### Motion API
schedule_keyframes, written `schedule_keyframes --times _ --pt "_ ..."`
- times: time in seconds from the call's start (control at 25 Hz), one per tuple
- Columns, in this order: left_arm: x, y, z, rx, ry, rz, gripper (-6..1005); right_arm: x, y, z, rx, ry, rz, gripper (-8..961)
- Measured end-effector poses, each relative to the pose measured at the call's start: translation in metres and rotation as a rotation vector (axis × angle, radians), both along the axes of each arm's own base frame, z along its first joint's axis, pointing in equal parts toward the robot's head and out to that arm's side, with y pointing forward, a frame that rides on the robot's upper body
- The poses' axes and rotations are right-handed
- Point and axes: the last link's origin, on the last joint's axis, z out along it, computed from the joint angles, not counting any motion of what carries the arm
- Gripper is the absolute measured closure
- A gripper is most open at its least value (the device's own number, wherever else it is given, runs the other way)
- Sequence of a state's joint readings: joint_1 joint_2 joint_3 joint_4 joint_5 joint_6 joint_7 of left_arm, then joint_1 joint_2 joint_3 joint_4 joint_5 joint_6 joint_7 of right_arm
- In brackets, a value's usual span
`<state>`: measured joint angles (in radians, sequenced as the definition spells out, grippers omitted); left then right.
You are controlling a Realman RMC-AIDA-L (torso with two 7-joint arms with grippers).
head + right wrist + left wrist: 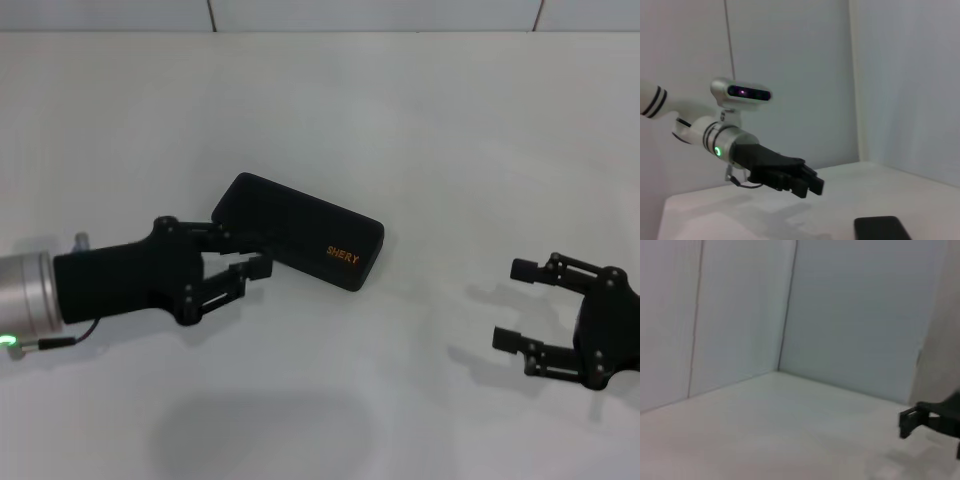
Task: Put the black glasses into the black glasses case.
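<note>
White tabletop fills the head view, with a pale tiled wall along its far edge. Near the middle lies the black glasses case, a closed rectangular hard shell with rounded corners and small orange "SHERY" lettering near one end. Its long axis runs on a diagonal, from far-left to near-right as the robot looks at it.

The left gripper reaches in from the robot's left, its fingers pointing toward the case. The upper finger sits against or just over the case's left end, and the lower one sits just beside the case's near long edge. The fingers look only slightly parted and hold nothing. In the right wrist view the same gripper appears above the tabletop with the case's corner close by.

The right gripper hovers well apart from the case, on the robot's right, with its fingers spread wide and nothing between them. A tip of it shows at the edge of the left wrist view.

The black glasses are not visible in any view, neither on the tabletop nor in either gripper. With the lid shut, they may already be inside, though that cannot be confirmed. The left arm is clearly nearer the case, which lies directly ahead of its fingers.
</note>
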<state>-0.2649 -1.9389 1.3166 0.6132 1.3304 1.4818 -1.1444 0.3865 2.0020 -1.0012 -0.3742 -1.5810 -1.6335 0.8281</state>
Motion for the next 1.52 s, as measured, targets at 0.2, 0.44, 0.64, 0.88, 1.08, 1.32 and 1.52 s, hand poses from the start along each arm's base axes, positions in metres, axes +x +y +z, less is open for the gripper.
schedule_keyframes --times 0.2,0.44,0.64,0.88,1.08,1.32,1.52 --pt "-0.016 -0.018 0.004 0.032 0.012 0.052 687 0.002 -0.008 -0.002 -0.026 -0.003 0.017 184" --pt "-0.037 -0.038 0.009 0.086 0.036 0.111 510 0.008 -0.016 -0.006 -0.047 -0.026 0.006 184" --pt "-0.043 -0.047 0.009 0.117 0.035 0.13 339 0.013 -0.015 -0.007 -0.031 -0.044 -0.023 184" --pt "-0.049 -0.051 0.009 0.137 0.034 0.153 160 0.015 -0.014 -0.009 -0.022 -0.056 -0.037 184" --pt "-0.048 -0.053 0.008 0.131 0.031 0.153 105 0.014 -0.013 -0.009 -0.017 -0.054 -0.035 184" --pt "-0.048 -0.053 0.008 0.129 0.027 0.152 105 0.014 -0.012 -0.008 -0.017 -0.052 -0.034 184" --pt "-0.047 -0.053 0.008 0.128 0.025 0.151 105 0.013 -0.013 -0.008 -0.017 -0.049 -0.031 184"
